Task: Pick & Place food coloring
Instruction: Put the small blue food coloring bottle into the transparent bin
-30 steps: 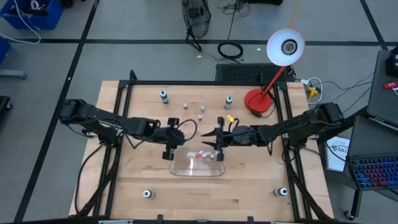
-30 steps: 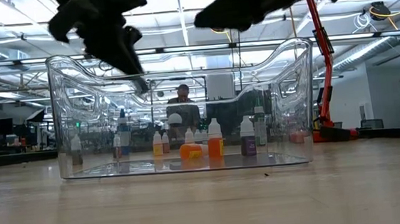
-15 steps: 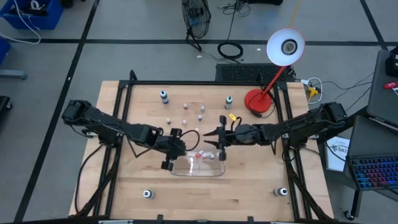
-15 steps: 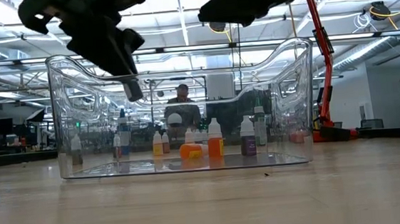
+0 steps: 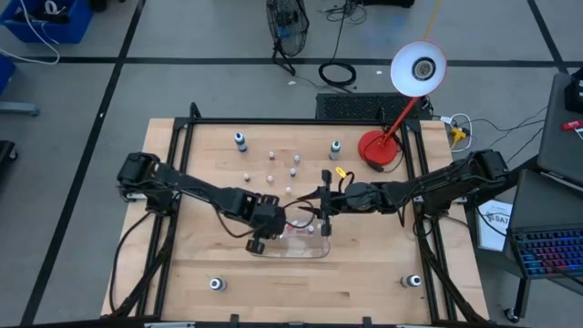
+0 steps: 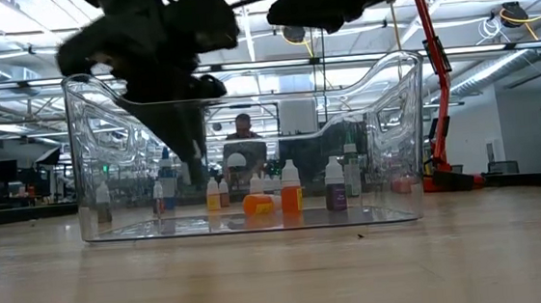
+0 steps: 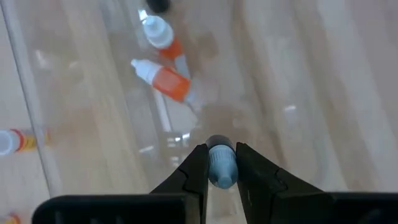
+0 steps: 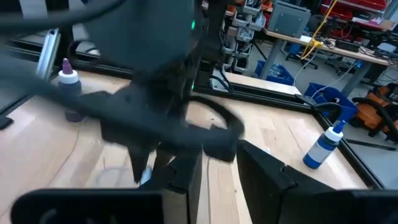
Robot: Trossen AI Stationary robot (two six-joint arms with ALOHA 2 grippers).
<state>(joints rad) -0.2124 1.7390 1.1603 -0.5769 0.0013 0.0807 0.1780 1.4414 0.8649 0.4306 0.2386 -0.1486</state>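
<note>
Clear plastic tray point(image 5: 314, 250) sits at table centre; the left gripper point(image 7: 220, 167), at its nine o'clock rim, pinches a blue-capped food coloring bottle point(image 7: 221, 163). Release low over bare floor, clear of the orange bottles point(image 7: 163, 76). The right gripper point(image 5: 321, 211), at twelve o'clock, stands nearly closed, empty.

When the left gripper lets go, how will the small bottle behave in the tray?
The bottle looks tiny, so probably light. It is round, and an orange one already lies on its side, so it may tip and roll.

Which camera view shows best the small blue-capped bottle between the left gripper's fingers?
The left wrist view: the small blue-capped bottle sits pinched in the left gripper. High and low views hide it behind the arm; the right wrist view is blocked.
</note>
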